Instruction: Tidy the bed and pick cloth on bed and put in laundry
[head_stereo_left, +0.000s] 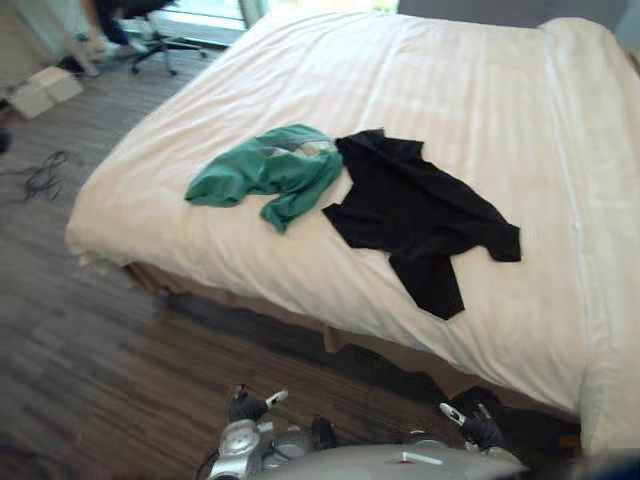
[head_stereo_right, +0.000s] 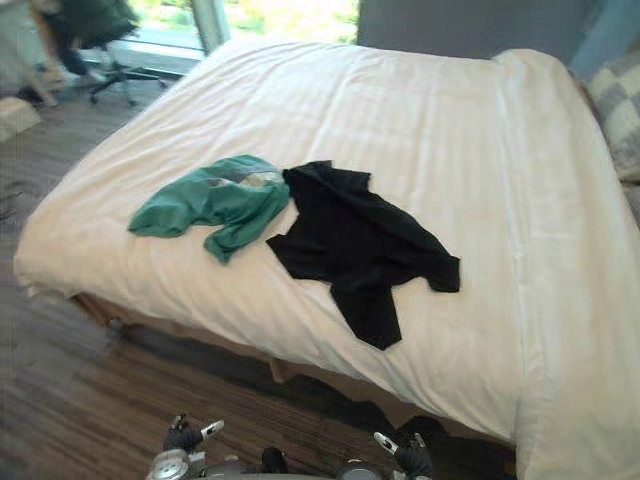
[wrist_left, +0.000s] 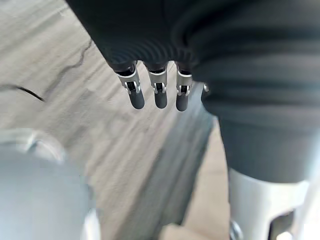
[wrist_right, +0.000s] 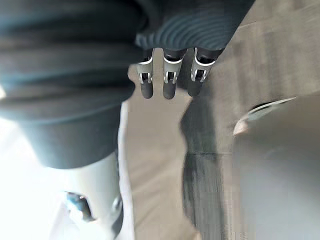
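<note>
A green garment (head_stereo_left: 268, 173) lies crumpled on the cream bed cover (head_stereo_left: 400, 80), near the bed's left front part. Touching its right side, a black garment (head_stereo_left: 415, 215) is spread flat, one sleeve reaching toward the front edge. My left hand (head_stereo_left: 248, 405) and right hand (head_stereo_left: 470, 425) hang low over the wood floor, short of the bed and apart from both garments. In the wrist views the left hand's fingers (wrist_left: 160, 92) and the right hand's fingers (wrist_right: 170, 82) hang straight and hold nothing.
A strip of wood floor (head_stereo_left: 90, 360) runs between me and the bed's front edge. An office chair (head_stereo_left: 150, 35) and a white box (head_stereo_left: 45, 90) stand at the far left. A checked pillow (head_stereo_right: 615, 100) lies at the bed's far right.
</note>
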